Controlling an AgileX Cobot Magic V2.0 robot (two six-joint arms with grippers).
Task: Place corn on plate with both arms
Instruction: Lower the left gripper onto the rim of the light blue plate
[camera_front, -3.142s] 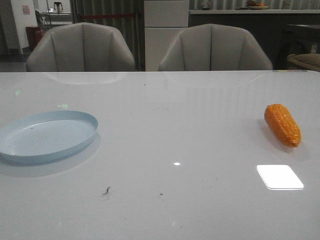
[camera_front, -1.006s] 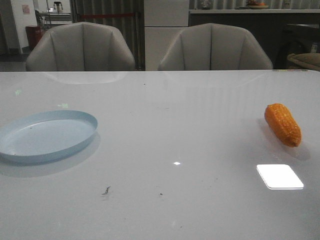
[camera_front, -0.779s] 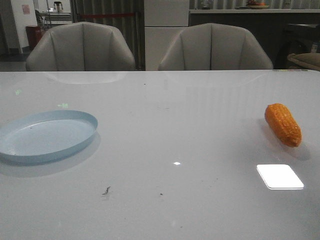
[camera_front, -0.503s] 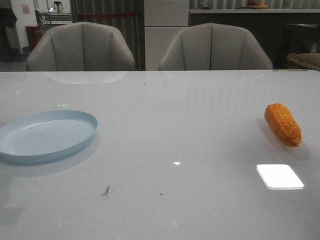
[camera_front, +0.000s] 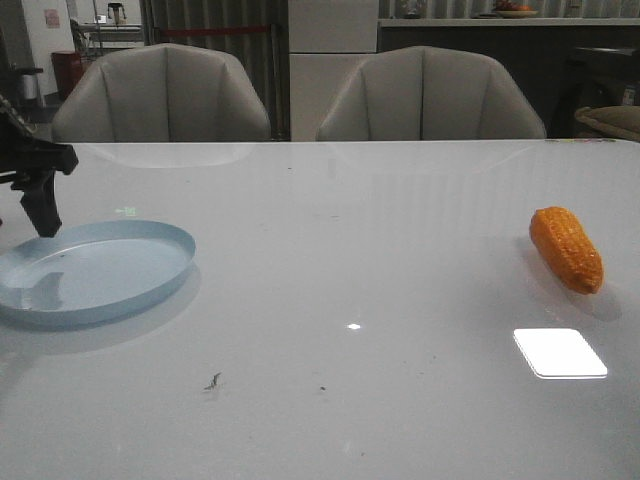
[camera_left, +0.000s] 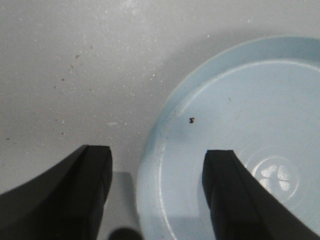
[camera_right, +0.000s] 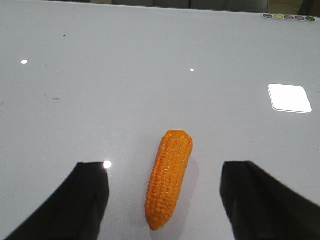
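Left end effector (camera_left: 157, 192) spread wide, straddling plate (camera_left: 235, 90) rim, probably to steady it.
Right end effector (camera_right: 165, 200) released, aligned over corn (camera_right: 169, 177) lying on worktop (camera_front: 380, 250), well apart from plate.

Dining room: padded chairs (camera_front: 162, 93) behind a white table (camera_front: 330, 300).

Dim, grey light overall, the room behind still clearly visible. The glossy counter (camera_front: 330, 300) throws back a hard white rectangle of glare (camera_front: 560, 353) from overhead — plus a few pinpoint highlights. Soft shadows lie beside the corn (camera_right: 168, 177) and under the plate (camera_front: 150, 285). In both wrist views the dark fingers (camera_left: 75, 195) are blurred, out of focus; the counter surface beyond stays fairly sharp, slightly grainy.
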